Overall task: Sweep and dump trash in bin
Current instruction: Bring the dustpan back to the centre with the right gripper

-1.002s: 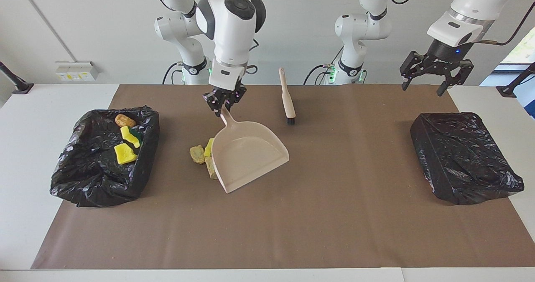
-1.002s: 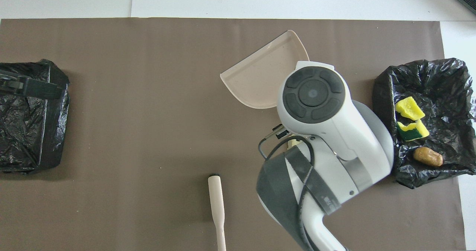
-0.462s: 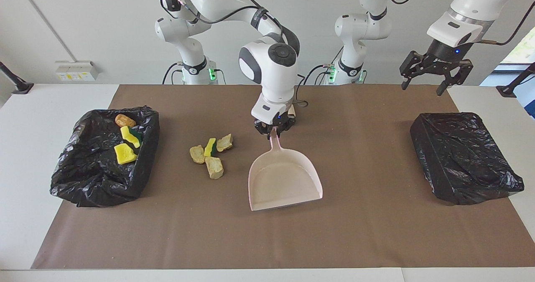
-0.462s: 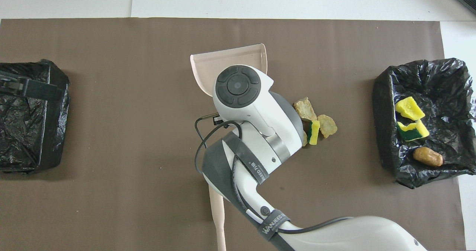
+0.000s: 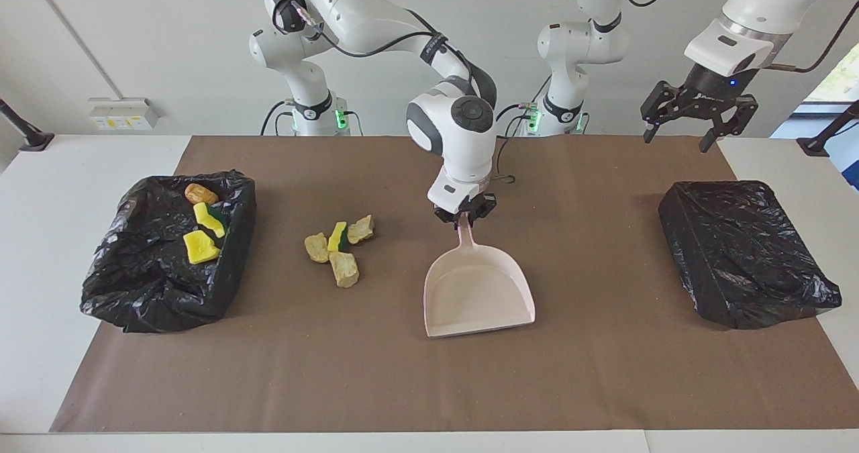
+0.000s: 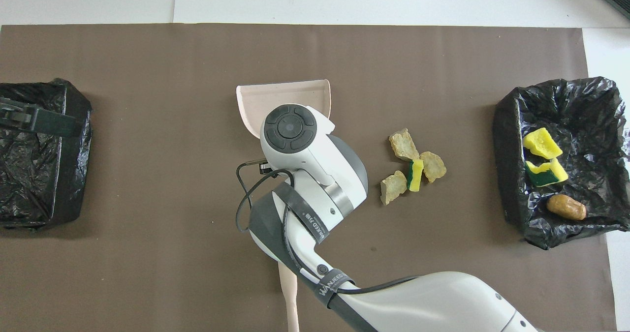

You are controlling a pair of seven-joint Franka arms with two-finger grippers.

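Now right claw (image 5: 464, 219) gripping dustpan (image 5: 478, 292) handle, left claw (image 5: 678, 131) waiting

We see a brown mat (image 5: 604, 372) spread beneath the jaws of both grippers, covering most of a white table (image 5: 40, 272) that shows bare at either end. Below the left gripper (image 5: 678, 132) lies a box wrapped in black plastic (image 5: 745, 252), its top covered over and crinkled, resting on the mat. It sits well apart from the jaws of the right gripper (image 5: 463, 219), toward the left arm's end. We also note a white socket box (image 5: 121, 113) on the wall, and a black stand foot (image 5: 30, 139) at the table's edge below it.
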